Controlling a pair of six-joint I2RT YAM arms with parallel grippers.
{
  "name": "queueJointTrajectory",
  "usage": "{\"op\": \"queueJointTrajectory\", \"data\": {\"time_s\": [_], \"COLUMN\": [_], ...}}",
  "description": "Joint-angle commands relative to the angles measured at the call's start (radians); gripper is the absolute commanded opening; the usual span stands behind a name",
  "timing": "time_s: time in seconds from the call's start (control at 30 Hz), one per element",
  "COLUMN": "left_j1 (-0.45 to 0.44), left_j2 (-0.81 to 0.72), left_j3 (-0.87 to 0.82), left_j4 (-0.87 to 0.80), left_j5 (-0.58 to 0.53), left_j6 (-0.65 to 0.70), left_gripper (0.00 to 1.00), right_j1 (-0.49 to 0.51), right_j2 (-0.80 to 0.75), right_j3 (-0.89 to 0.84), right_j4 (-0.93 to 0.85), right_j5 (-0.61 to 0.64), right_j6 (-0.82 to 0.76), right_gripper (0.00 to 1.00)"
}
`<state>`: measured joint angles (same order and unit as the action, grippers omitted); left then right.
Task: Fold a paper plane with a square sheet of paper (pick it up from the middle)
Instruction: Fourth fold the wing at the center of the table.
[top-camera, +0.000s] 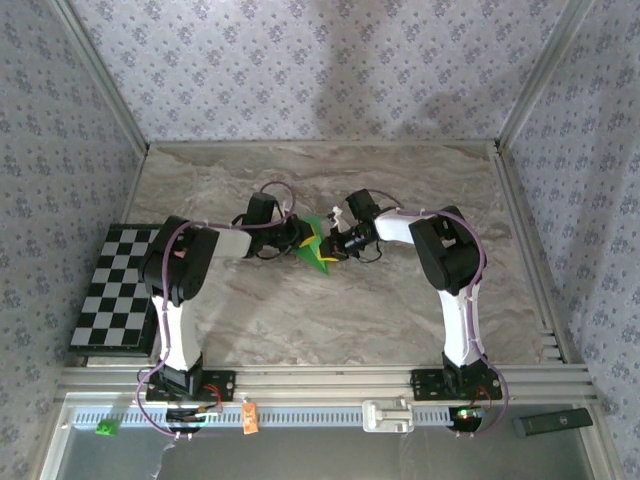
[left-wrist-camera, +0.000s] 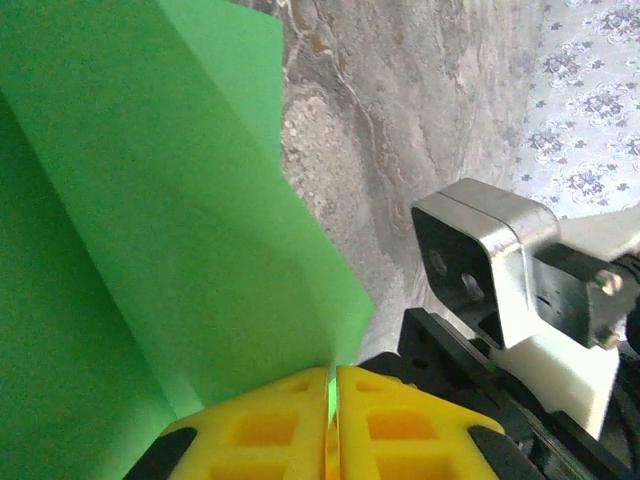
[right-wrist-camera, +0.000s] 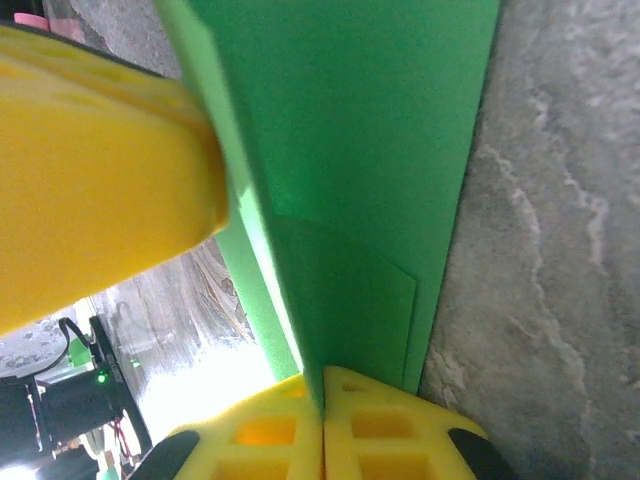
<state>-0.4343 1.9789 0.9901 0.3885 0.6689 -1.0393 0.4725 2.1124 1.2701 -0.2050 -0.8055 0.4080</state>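
1. Both arms met over the middle of the table (top-camera: 400, 310). The green paper (top-camera: 316, 246) lay between them, apparently resting on the surface. It was already partly folded, with a pointed lower corner.
2. The left gripper (left-wrist-camera: 332, 395) was clamped on the paper's edge. In its wrist view the yellow pads (left-wrist-camera: 260, 430) met with only a green sliver between them.
3. The right gripper (right-wrist-camera: 322, 400) was pinched closed on the sheet too, gripping at a crease, with a folded flap lying just above its pads (right-wrist-camera: 400, 440).
4. My main worry was two tight grips on one thin sheet. If the arms pulled apart or twisted out of step, I judged the paper would tear at a pinch point or slide out of one grip.
5. The left arm's yellow finger (right-wrist-camera: 100, 180) lay right against the paper, near the right gripper. Any closer approach risked the fingers knocking together and crumpling the fold.
6. If one gripper let go early, the flap could spring open.
7. I could not tell whether the folded edges lined up, because the wrist views were too close.
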Motion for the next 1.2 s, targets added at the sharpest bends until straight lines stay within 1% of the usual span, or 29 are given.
{"op": "queueJointTrajectory", "data": {"time_s": [0.0,0.17,0.53,0.93,1.17], "left_j1": [-0.003,-0.003,-0.003,-0.003,-0.003], "left_j2": [0.033,0.047,0.063,0.069,0.069], "left_j3": [0.034,0.047,0.064,0.060,0.064], "left_j4": [-0.035,-0.052,-0.074,-0.084,-0.083], "left_j5": [0.007,0.001,-0.001,-0.009,-0.006], "left_j6": [0.021,0.022,0.028,0.028,0.028], "left_gripper": [0.10,0.10,0.10,0.10,0.10], "right_j1": [-0.018,-0.017,-0.017,-0.014,-0.011], "right_j2": [0.048,0.039,0.010,-0.037,-0.063], "right_j3": [-0.014,-0.014,-0.017,-0.016,-0.033], "right_j4": [-0.055,-0.060,-0.070,-0.115,-0.151], "right_j5": [0.081,0.077,0.059,0.052,0.079], "right_j6": [0.000,-0.004,-0.006,-0.021,-0.037], "right_gripper": [0.10,0.13,0.16,0.16,0.16]}}
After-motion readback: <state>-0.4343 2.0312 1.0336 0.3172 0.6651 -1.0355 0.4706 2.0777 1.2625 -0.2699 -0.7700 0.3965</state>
